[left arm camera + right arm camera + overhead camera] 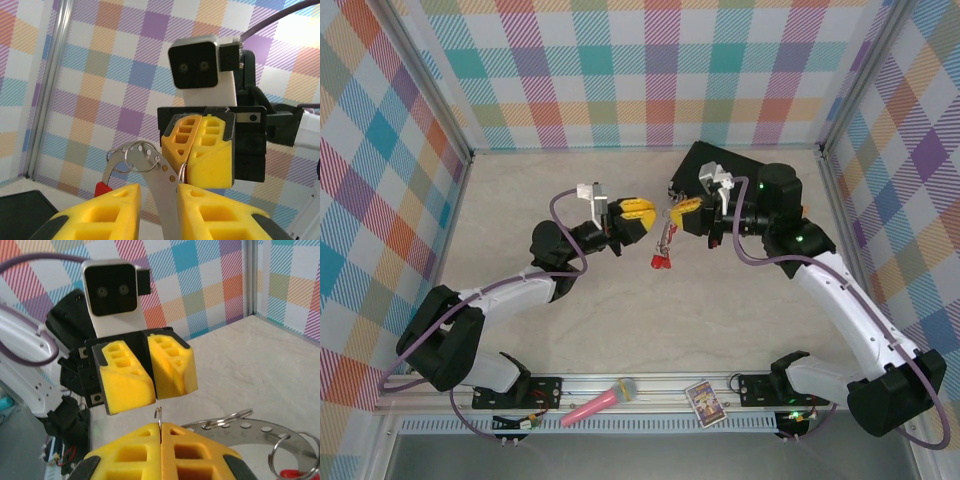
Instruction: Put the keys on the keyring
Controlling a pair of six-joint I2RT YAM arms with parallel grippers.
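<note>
Where my two pairs of yellow fingertips nearly meet above the middle of the table, the keyring (183, 172), a thin grey metal wire loop, runs into the tips of my right gripper (671, 212), whose jaws are pressed fully together on it. In the right wrist view a short end of that wire sticks up out of the seam between the pads. Below the tips, in the top view, hangs a small bunch ending in the keys (661, 262), little red oblong plastic tags; I cannot tell how many there are.

Just beside the ring stands a flat, curved grey metal strip (165, 205) with a row of small holes. Smaller wire rings (128, 150) sit at its bend and a red piece (102, 189) at its lower left.

My left gripper (652, 210) faces the right one tip to tip, its fingers a little apart. The strip shows through that gap, and I cannot tell whether it touches them.

Behind my right arm a flat black rectangular object (740, 160) lies on the pale beige table (520, 200). On the near rail lie a pink toy microphone (598, 402) and a small picture card (703, 402).
</note>
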